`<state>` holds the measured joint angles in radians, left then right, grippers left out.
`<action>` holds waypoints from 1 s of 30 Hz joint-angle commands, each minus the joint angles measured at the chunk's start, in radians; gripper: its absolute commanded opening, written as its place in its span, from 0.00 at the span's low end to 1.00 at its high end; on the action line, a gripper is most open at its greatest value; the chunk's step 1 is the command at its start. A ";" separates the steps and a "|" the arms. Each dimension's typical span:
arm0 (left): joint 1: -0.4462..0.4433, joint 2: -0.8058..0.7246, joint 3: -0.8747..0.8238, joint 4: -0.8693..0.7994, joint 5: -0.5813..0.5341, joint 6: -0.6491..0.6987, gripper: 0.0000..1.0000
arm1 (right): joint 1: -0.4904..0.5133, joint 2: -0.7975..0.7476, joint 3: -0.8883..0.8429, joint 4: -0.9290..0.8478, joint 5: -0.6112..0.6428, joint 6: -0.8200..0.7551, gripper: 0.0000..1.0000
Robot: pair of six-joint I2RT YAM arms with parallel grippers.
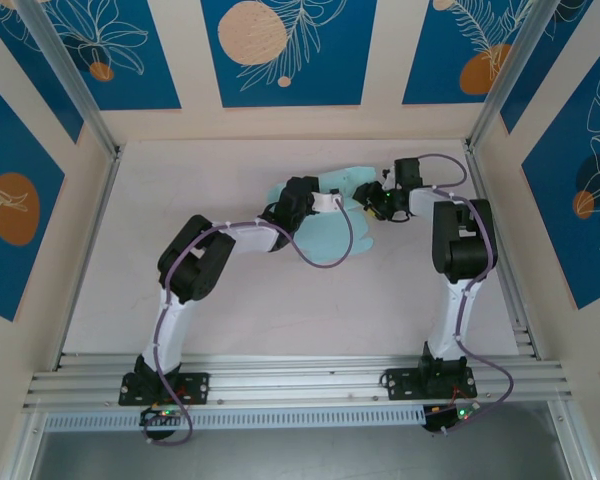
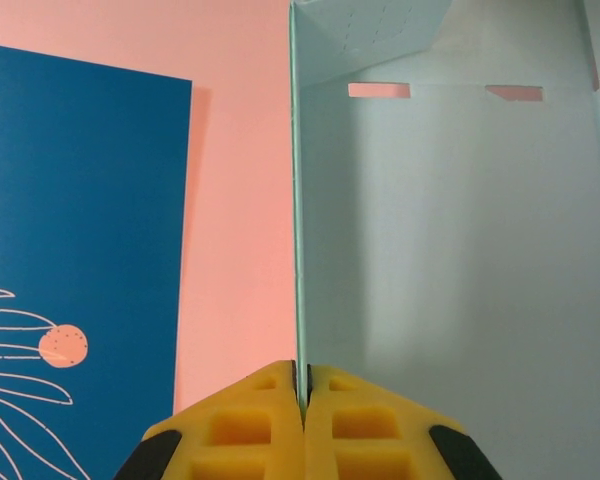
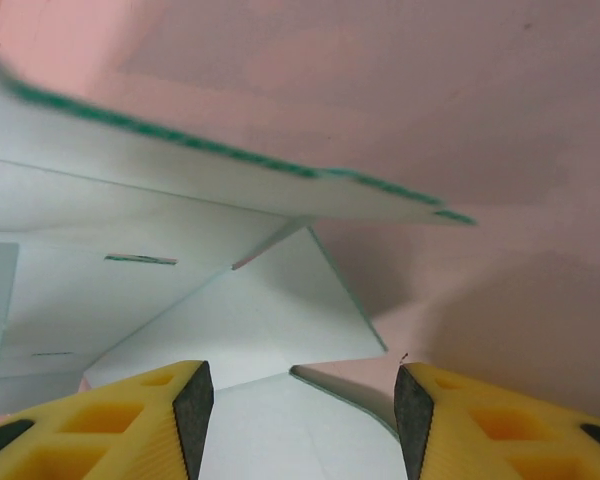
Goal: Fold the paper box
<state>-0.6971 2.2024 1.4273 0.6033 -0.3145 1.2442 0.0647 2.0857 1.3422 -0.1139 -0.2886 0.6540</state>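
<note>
Overhead, there are two arms, two grippers and one paper box point(image 1: 317, 238). The box is a pale blue card sheet lying mid-table between the two wrists, partly under the left arm point(image 1: 195, 265). The right arm point(image 1: 460, 240) reaches in from the other side.

The left wrist view shows what the top view cannot. The left gripper point(image 2: 302, 378) has its yellow fingers point(image 2: 250, 425) pressed together on the thin edge of a card panel, which stands upright in front of the camera. Two small slits point(image 2: 379, 90) sit near the top fold of the wide panel beside it.

In the right wrist view the right gripper point(image 3: 300, 392) has its jaws well apart and pinches nothing. Pale card lies beyond and below the gap, and one flap point(image 3: 230, 175) juts across above it.

The table point(image 1: 280, 310) is a pale, matt surface with an aluminium rail point(image 1: 300, 382) at its near edge carrying both bases. Cream walls enclose it. Three blue panels point(image 1: 285, 50) with orange discs and white leaf drawings cross the back wall, and more hang on the sides.
</note>
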 commanded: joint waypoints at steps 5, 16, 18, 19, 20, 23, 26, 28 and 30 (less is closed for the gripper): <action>-0.011 0.023 0.019 0.008 0.019 -0.008 0.00 | 0.012 0.001 0.026 0.063 -0.053 0.014 0.49; -0.009 0.025 0.019 0.015 0.019 -0.031 0.00 | 0.021 -0.030 0.026 0.034 0.020 -0.013 0.47; -0.004 0.021 0.022 0.007 0.026 -0.062 0.00 | 0.020 -0.032 0.031 -0.001 0.049 -0.039 0.47; 0.000 0.017 0.025 -0.005 0.032 -0.083 0.00 | 0.022 -0.032 0.032 -0.014 0.062 -0.048 0.47; 0.006 0.012 0.025 -0.019 0.043 -0.106 0.00 | 0.021 -0.035 0.029 -0.025 0.079 -0.056 0.48; 0.020 -0.006 0.007 -0.027 0.081 -0.132 0.00 | 0.020 -0.048 0.012 -0.029 0.112 -0.069 0.49; 0.028 -0.009 0.000 -0.030 0.092 -0.139 0.00 | 0.018 -0.045 0.019 -0.044 0.134 -0.078 0.52; 0.034 -0.017 -0.008 -0.033 0.107 -0.156 0.00 | 0.017 -0.039 0.024 -0.052 0.148 -0.080 0.53; 0.044 -0.027 -0.008 -0.048 0.125 -0.192 0.00 | 0.014 -0.033 0.027 -0.053 0.155 -0.077 0.53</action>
<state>-0.6701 2.2131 1.4281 0.5831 -0.2474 1.1290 0.0822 2.0834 1.3510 -0.1299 -0.1761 0.6006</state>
